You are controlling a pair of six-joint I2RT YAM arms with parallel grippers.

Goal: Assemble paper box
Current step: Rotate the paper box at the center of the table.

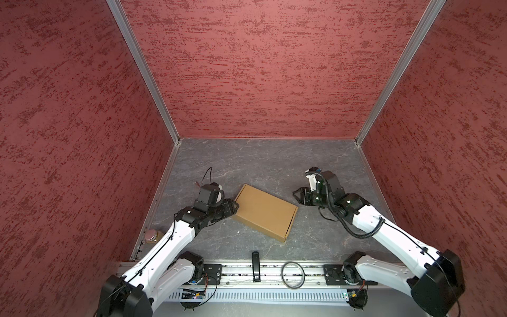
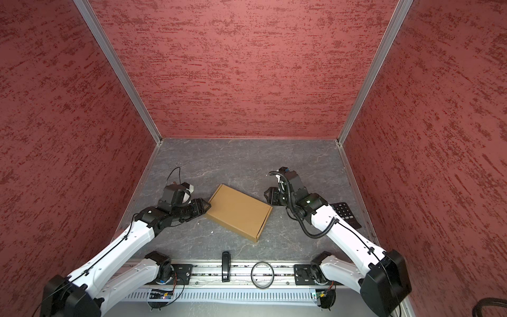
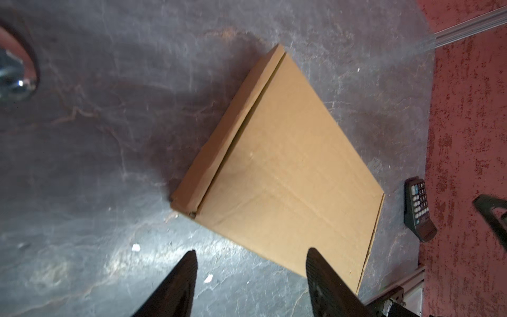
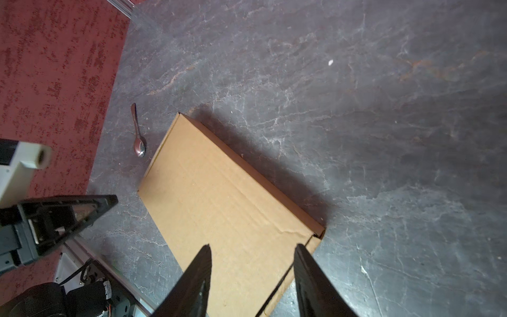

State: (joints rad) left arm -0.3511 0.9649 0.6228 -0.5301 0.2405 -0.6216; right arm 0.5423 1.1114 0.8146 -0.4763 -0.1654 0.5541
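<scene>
The paper box [image 1: 264, 212] [image 2: 238, 211] lies on the grey table as a shut, shallow tan cardboard box, turned at an angle. My left gripper [image 1: 234, 205] [image 2: 207, 206] is at its left edge, open with nothing between its fingers. In the left wrist view the box [image 3: 288, 170] fills the middle, and the left gripper [image 3: 251, 254] stands at its near edge; I cannot tell whether it touches. My right gripper [image 1: 296, 196] [image 2: 267, 195] is open just off the box's right corner. In the right wrist view the right gripper [image 4: 253, 247] stands over the box [image 4: 219, 197], holding nothing.
A jar [image 1: 151, 236] stands by the left wall, behind the left arm. A black keypad remote [image 2: 344, 212] [image 3: 418, 208] lies under the right arm. A spoon [image 4: 138, 137] lies near the box's left end. A black bar [image 1: 255, 266] and a ring [image 1: 293, 278] rest on the front rail. Red walls close three sides.
</scene>
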